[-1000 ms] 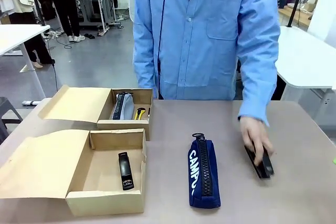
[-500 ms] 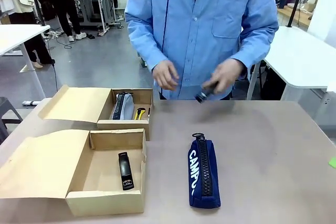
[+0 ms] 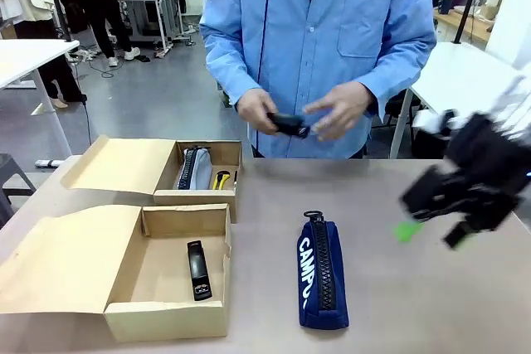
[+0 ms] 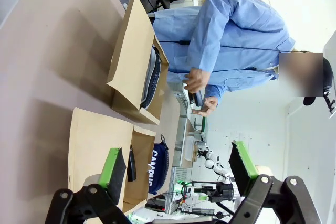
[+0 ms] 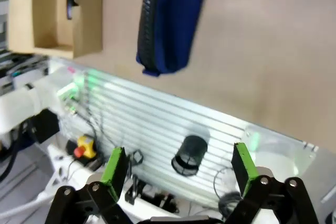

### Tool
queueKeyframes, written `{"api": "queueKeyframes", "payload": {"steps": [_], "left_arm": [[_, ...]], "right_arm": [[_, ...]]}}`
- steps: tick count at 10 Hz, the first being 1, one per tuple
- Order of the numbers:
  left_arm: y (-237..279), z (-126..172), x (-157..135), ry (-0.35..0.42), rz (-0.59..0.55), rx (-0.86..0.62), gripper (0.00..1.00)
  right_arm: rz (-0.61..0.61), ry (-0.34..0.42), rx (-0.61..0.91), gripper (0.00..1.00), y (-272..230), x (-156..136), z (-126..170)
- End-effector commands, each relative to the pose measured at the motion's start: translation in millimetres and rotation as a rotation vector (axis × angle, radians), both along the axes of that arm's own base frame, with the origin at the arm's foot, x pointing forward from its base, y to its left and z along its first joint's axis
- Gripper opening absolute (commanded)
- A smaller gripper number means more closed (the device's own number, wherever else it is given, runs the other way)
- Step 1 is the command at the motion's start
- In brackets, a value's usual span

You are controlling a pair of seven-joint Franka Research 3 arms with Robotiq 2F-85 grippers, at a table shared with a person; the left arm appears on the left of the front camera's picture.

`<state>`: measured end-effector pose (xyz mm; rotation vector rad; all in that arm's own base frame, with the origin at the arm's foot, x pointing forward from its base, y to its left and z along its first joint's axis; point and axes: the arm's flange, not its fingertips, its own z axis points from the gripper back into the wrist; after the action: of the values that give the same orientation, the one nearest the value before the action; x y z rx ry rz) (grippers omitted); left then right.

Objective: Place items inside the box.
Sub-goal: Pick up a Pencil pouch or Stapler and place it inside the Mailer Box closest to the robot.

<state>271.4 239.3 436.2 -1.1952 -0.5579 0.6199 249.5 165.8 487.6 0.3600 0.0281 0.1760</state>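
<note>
A navy "CAMPUS" pencil case (image 3: pixel 322 275) (image 5: pixel 170 19) (image 4: pixel 155 163) lies mid-table. To its left the near cardboard box (image 3: pixel 124 321) (image 5: pixel 86 35) stands open with one black stapler (image 3: pixel 197 269) (image 4: pixel 131 163) inside. At chest height over the far edge, the person's two hands hold another black stapler (image 3: pixel 289 125) (image 4: pixel 197 98). My right gripper (image 3: pixel 430 234) (image 5: pixel 178 169), blurred with motion, hangs open and empty above the table's right side. The left gripper (image 4: pixel 177 166) is open and empty too, looking across both boxes from high up.
A second open cardboard box (image 3: pixel 195 198) (image 4: pixel 126 61) behind the near one holds a grey pencil case (image 3: pixel 192 167) and a yellow knife (image 3: pixel 221 178). Both lids lie spread to the left. In the right wrist view the table's near edge and the robot's base (image 5: pixel 173 129) show.
The person lifted the stapler off the table's right side and now holds it in both hands at the chest. My right arm has swung into the front view from the right.
</note>
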Motion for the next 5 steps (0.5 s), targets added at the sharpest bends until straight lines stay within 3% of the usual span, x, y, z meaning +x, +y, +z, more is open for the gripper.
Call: {"api": "queueKeyframes", "payload": {"steps": [1,4,5], "left_arm": [[-0.7,0.3,-0.9,-0.03,0.0,-0.001,1.0],[-0.7,0.3,-0.9,-0.03,0.0,-0.001,1.0],[-0.7,0.3,-0.9,-0.03,0.0,-0.001,1.0]], "right_arm": [[-0.071,0.001,-0.159,1.0,69.0,23.0,-23.0],[-0.109,-0.058,-0.245,1.0,139.7,45.6,-51.4],[-0.101,-0.042,-0.274,1.0,154.0,54.0,-64.8]]}}
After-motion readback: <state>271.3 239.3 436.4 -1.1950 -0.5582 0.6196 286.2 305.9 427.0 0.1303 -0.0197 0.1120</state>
